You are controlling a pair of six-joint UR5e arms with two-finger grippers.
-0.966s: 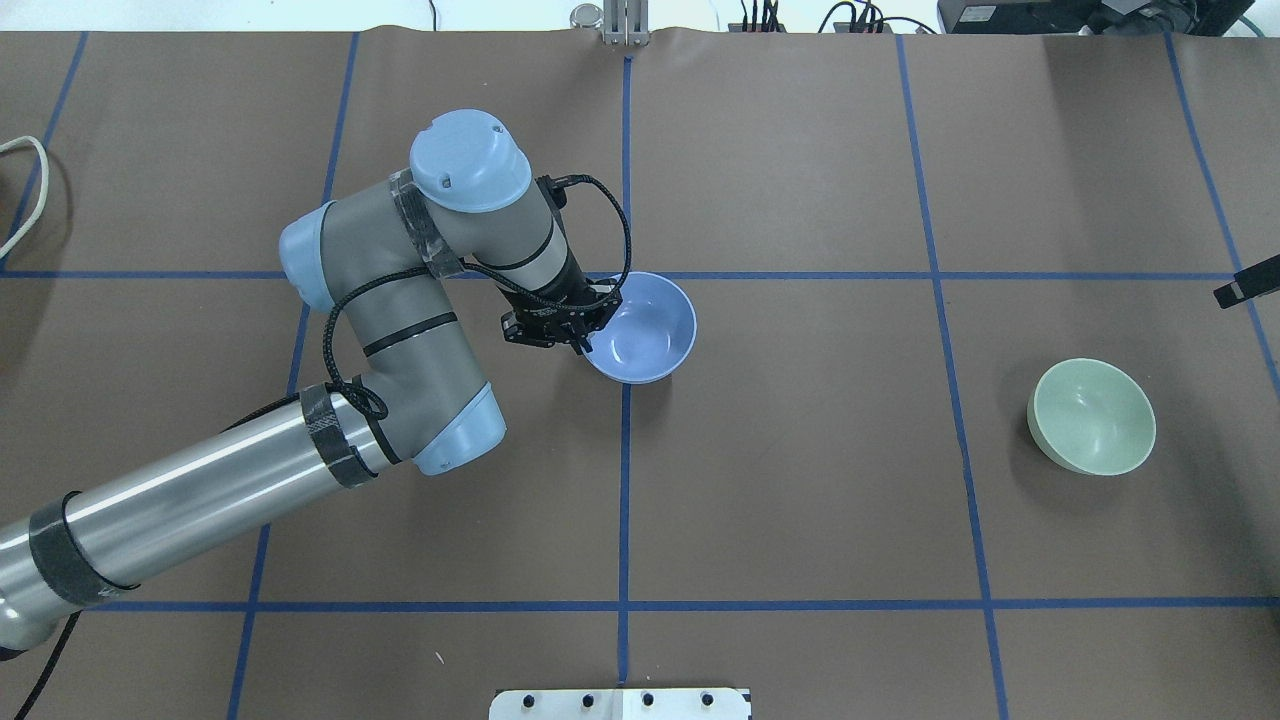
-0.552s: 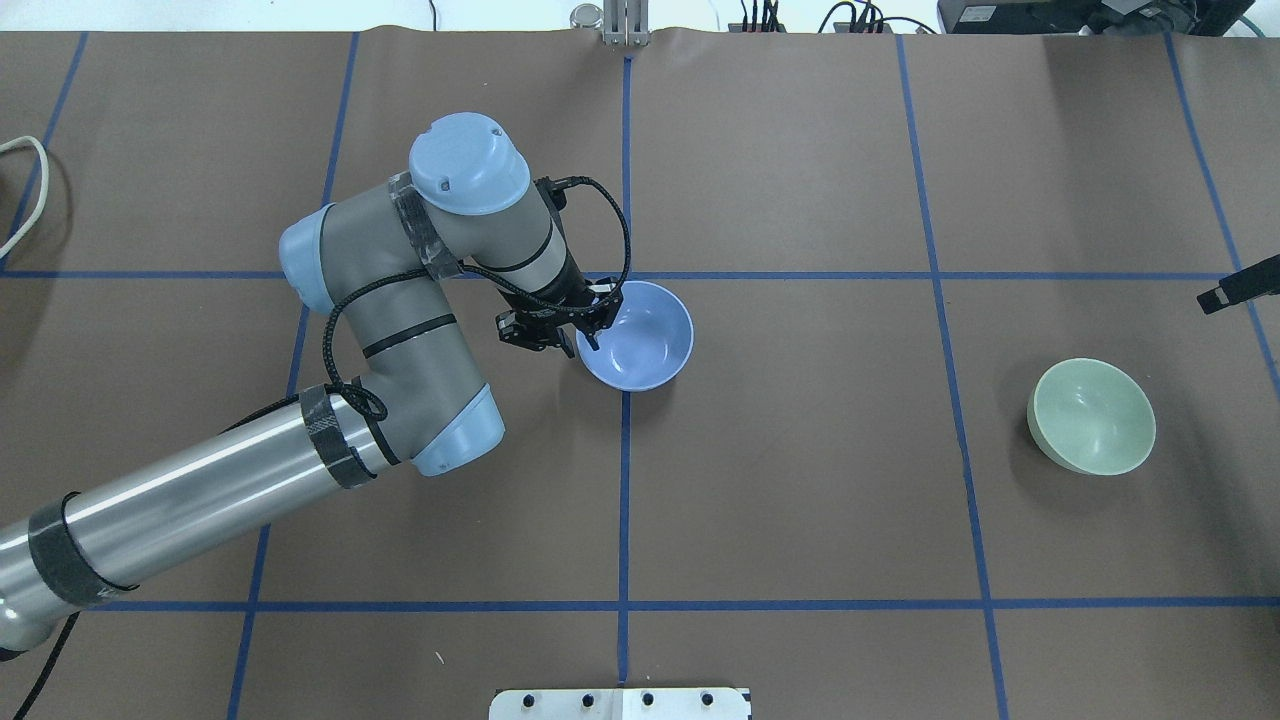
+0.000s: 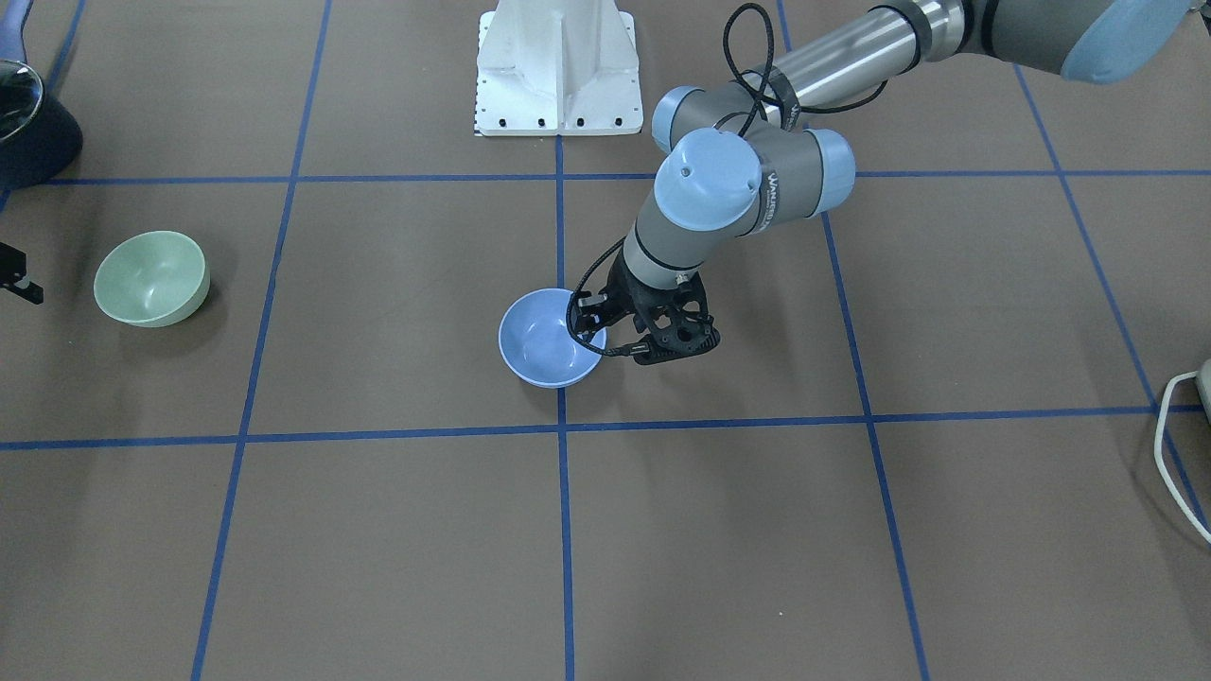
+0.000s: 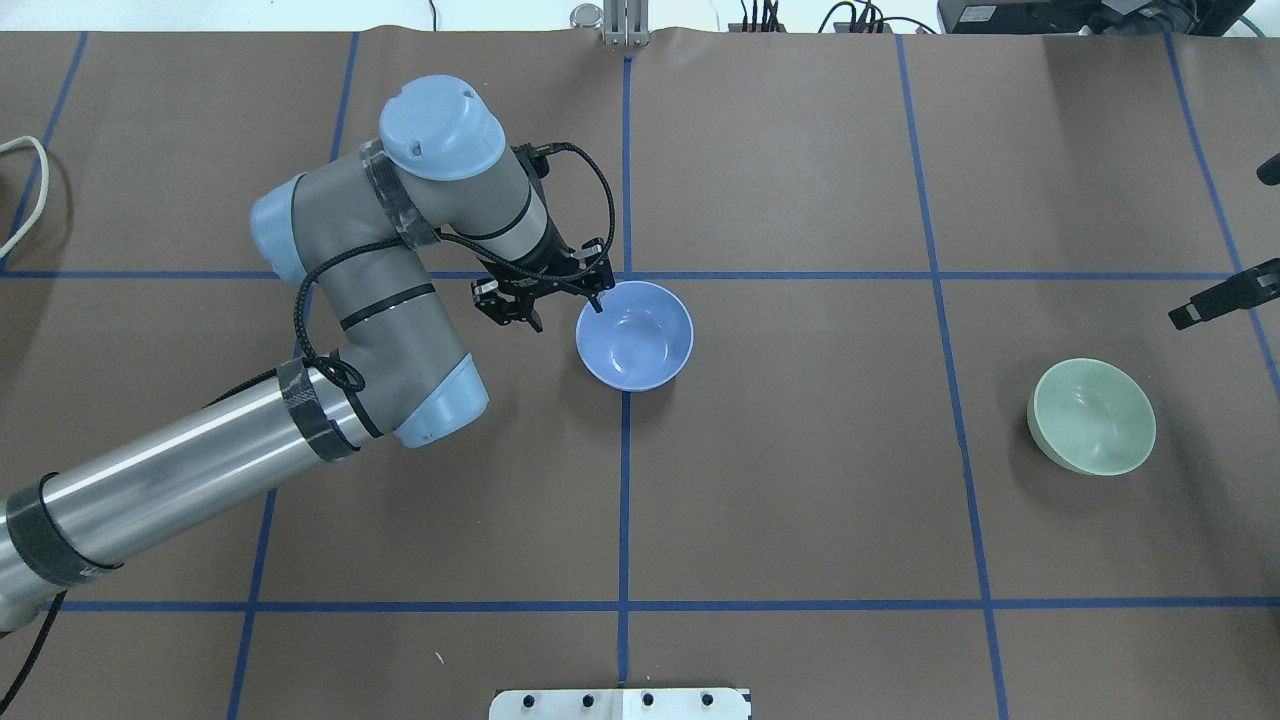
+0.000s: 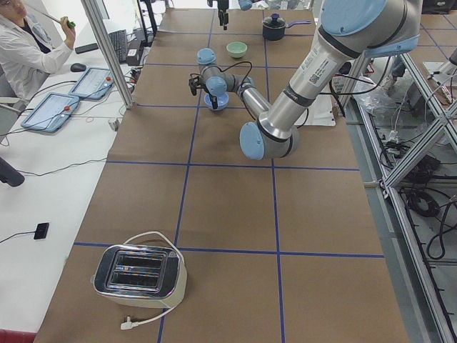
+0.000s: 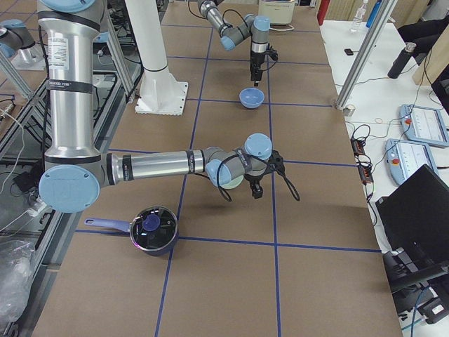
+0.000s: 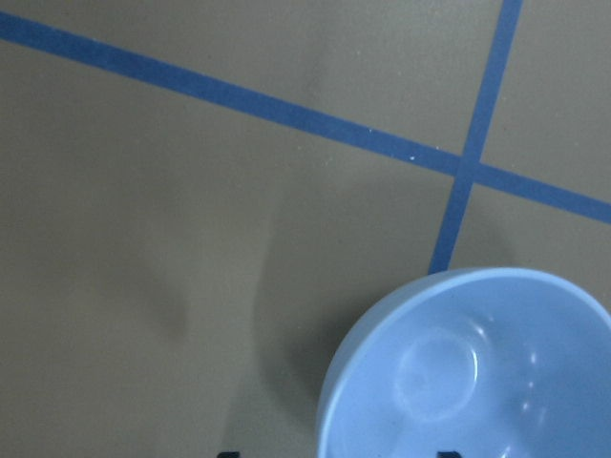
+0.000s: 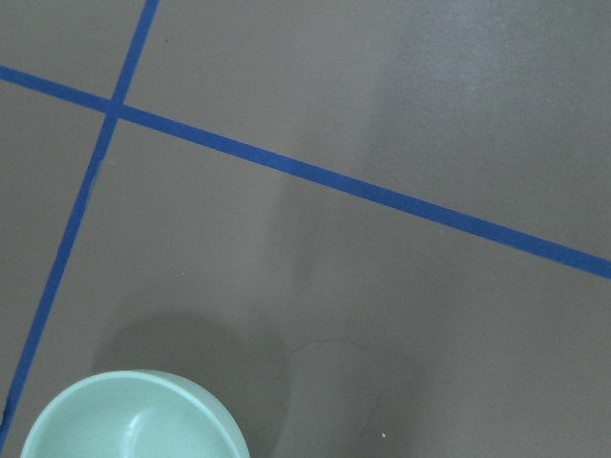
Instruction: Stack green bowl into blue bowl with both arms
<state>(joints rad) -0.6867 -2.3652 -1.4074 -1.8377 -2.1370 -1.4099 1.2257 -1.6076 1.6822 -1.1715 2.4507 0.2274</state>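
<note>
The blue bowl sits upright on the brown mat at the middle grid crossing, also in the front view and the left wrist view. My left gripper is open and empty. One finger is over the bowl's left rim, the other is outside it. The green bowl sits upright at the right, also in the front view and the right wrist view. My right gripper hovers just beyond the green bowl. Its two black fingers show well apart at the overhead view's right edge.
A dark lidded pot stands near the green bowl on the right end. A toaster stands at the left end, its white cord on the mat. The white pedestal is at the robot's side.
My left gripper opened, let go of the blue bowl's rim and drew back to the left. The bowl now rests level on the mat. My right gripper moved further in over the table.
</note>
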